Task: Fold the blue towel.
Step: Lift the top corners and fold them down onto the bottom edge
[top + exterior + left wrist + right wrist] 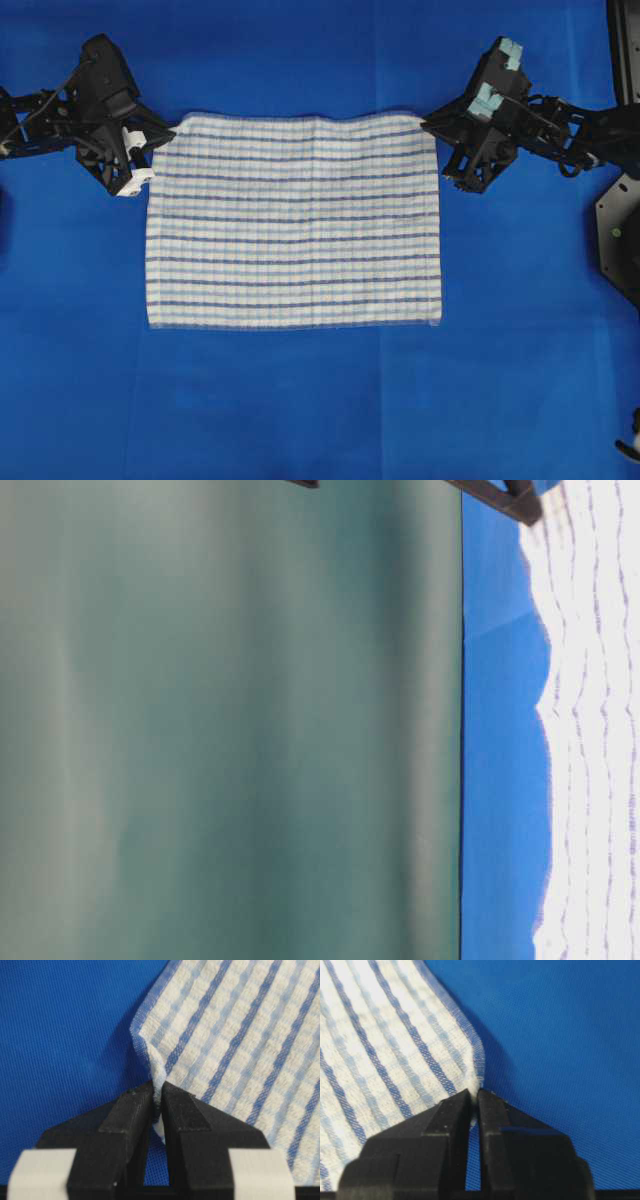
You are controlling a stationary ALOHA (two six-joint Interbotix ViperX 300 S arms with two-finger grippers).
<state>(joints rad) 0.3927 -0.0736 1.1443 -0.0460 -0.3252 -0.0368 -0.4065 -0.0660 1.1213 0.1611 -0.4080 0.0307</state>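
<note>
Both far corners of the blue towel [295,220] pinched: left gripper [157,1091] and right gripper [474,1094] jaws clenched on cloth. Towel flat on counter [300,400]; folding not begun.

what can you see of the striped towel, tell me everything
The towel is a thin white woven cloth with dark and pale blue stripes in a faint grid. It lies spread flat on the blue table cover. The left gripper and right gripper each pinch one far corner, which puckers slightly.

Table covering [300,400] bare around towel [295,220] — passable on every side
</note>
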